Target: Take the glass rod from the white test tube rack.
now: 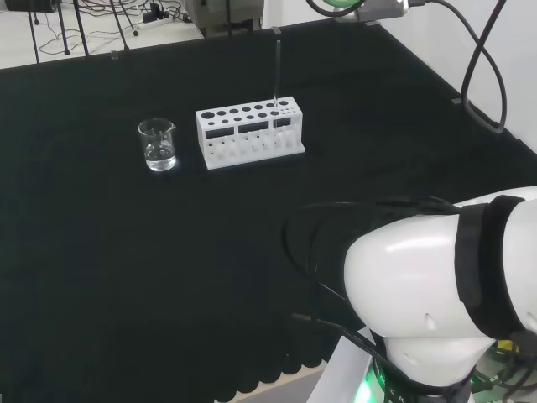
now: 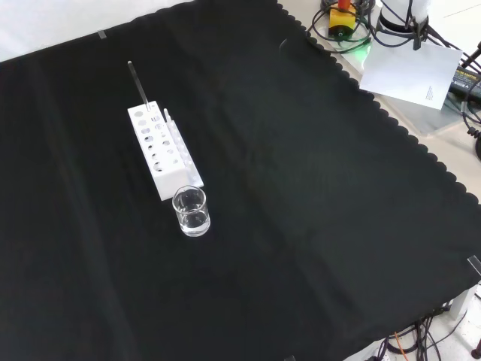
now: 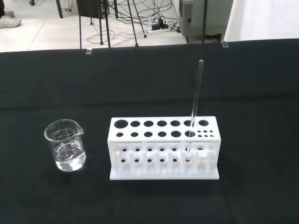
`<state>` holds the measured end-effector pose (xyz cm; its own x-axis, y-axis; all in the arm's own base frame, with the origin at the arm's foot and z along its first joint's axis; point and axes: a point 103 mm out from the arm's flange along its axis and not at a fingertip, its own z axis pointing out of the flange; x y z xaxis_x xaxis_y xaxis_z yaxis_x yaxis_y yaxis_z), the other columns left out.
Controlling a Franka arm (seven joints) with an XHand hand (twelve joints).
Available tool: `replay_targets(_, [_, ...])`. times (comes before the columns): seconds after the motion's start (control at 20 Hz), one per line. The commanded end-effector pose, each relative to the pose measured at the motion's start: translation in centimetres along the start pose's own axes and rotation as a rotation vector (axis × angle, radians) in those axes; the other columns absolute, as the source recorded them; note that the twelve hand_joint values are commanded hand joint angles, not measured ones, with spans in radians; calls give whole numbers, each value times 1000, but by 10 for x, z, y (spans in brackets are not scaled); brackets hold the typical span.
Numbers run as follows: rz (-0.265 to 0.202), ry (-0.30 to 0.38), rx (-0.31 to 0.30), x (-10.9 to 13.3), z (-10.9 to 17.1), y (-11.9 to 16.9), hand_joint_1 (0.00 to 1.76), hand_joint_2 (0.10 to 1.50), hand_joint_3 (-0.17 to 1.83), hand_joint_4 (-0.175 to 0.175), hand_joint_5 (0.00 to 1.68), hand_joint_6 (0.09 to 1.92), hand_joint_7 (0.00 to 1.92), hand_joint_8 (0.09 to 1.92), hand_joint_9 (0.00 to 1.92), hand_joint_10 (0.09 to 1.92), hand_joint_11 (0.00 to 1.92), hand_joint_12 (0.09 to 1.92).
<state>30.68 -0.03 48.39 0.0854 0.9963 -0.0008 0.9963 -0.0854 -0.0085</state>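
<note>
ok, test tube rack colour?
White, the test tube rack stands on black cloth; clearest in the wrist view.

The black-clothed worktop (image 1: 126, 252) carried a white test tube rack (image 1: 249, 134) and, just beside it, a glass beaker (image 1: 158, 144).

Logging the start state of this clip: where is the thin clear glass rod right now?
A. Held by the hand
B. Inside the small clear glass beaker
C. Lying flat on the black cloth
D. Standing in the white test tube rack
D: the thin clear glass rod stands upright in a hole of the white test tube rack, apart from the small clear glass beaker.
</note>
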Motion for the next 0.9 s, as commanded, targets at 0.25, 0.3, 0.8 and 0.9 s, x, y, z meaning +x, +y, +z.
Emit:
replay_targets(0.25, [-8, -17, 9, -1, 2, 7, 685, 1063, -57, -173, 12, 87, 45, 87, 116, 87, 158, 87])
replay_targets(0.3, [-9, -18, 13, -1, 2, 9, 683, 1063, -56, -172, 5, 87, 36, 87, 107, 87, 149, 87])
replay_targets(0.8, [-19, -18, 42, -12, 11, 61, 655, 1071, -57, -169, 0, 87, 47, 87, 121, 87, 177, 87])
replay_targets(0.9, [-19, -9, 47, -18, 13, 76, 661, 1081, -89, -170, 0, 87, 46, 87, 87, 162, 123, 248])
